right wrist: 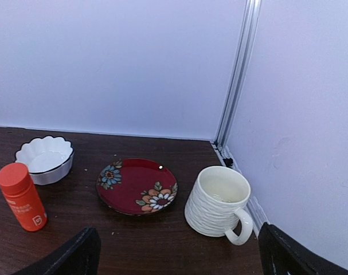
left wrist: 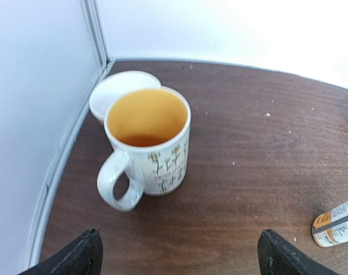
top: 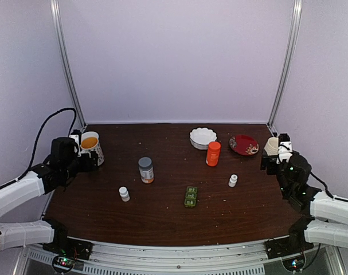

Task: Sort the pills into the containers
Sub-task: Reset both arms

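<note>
Containers counted as three green cells in one strip; also two white bottles, two mugs; left gripper, right gripper found spread apart, empty

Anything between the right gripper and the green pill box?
Yes. A small white bottle stands upright roughly on the straight line from the right gripper to the green pill box, touching neither. Nothing else visible on that line.

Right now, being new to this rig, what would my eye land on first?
The bright orange bottle stands right of centre, just in front of a white scalloped bowl and left of a red flowered plate. The small green pill box lies nearer the arms, mid-table.
</note>
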Motion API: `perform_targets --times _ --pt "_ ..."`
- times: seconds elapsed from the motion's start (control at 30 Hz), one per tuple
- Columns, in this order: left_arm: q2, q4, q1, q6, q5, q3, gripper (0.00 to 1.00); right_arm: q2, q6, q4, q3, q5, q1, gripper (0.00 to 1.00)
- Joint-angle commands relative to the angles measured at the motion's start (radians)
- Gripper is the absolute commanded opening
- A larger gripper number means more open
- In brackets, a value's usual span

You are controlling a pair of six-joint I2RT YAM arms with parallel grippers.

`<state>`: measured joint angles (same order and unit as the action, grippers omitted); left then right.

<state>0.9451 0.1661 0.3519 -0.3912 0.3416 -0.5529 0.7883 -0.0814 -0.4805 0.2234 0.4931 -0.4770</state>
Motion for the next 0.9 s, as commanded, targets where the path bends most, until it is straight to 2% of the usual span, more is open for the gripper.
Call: perform_targets --times 0.0,0.17,0.27,0.37,0.43,0.5,0.57,0.67,0.77,0.87 --pt "-0.029 -0.319 -0.007 0.200 0.071 0.060 0.98 0.094 -0.046 -0.241 -0.044 -0.124 0.118 1.00" --pt "0.009 -0.465 -0.018 0.363 0.182 0.083 0.98 0.308 0.022 -0.582 -0.091 -0.161 0.246 0.99" --pt "0.021 -0.611 -0.038 0.461 0.184 0.139 0.98 0.452 0.002 -0.721 -0.072 -0.163 0.279 0.98" --pt "0.046 -0.688 -0.103 0.447 0.137 0.172 0.98 0.607 0.033 -0.816 -0.031 -0.178 0.322 1.00" --pt "0.078 -0.719 -0.156 0.427 0.110 0.178 0.97 0.555 0.076 -0.629 0.010 -0.176 0.336 1.00" --pt "0.118 -0.784 -0.186 0.429 0.098 0.193 0.98 0.587 0.067 -0.700 0.006 -0.189 0.343 1.00" --pt "0.169 -0.868 -0.214 0.450 0.070 0.210 0.98 0.563 0.078 -0.644 0.012 -0.190 0.344 1.00" --pt "0.266 -0.989 -0.255 0.469 -0.002 0.222 0.98 0.576 0.062 -0.694 -0.001 -0.195 0.344 1.00" --pt "0.383 -1.012 -0.277 0.501 -0.080 0.185 0.97 0.582 0.058 -0.705 -0.001 -0.195 0.344 1.00" --pt "0.440 -1.100 -0.327 0.443 -0.090 0.196 0.98 0.579 0.059 -0.696 0.000 -0.196 0.342 1.00"
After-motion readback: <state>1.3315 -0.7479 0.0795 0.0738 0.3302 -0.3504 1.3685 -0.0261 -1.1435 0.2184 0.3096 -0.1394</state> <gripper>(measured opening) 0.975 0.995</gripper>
